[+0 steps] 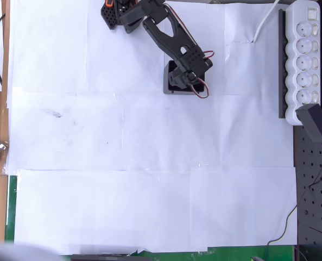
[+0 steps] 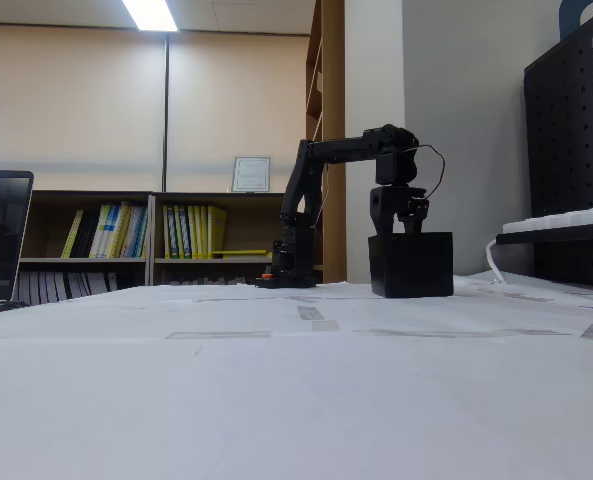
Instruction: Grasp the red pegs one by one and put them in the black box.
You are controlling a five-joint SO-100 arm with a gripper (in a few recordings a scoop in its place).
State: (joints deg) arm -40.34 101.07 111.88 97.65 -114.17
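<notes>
Black box (image 1: 174, 87), small, rectangular, thin-walled, near the worktop's (image 1: 150, 163) far edge, right of the arm's base; plain dark block in the fixed view. Gripper (image 2: 406, 226) directly over its opening, fingers' spread impossible to tell. No legible writing.

A matte black jointed arm (image 1: 169, 35) with thin red-and-white cables looping at its wrist.

Black box (image 1: 174, 86), black arm (image 1: 166, 32), white paper-covered table (image 1: 150, 163).
</notes>
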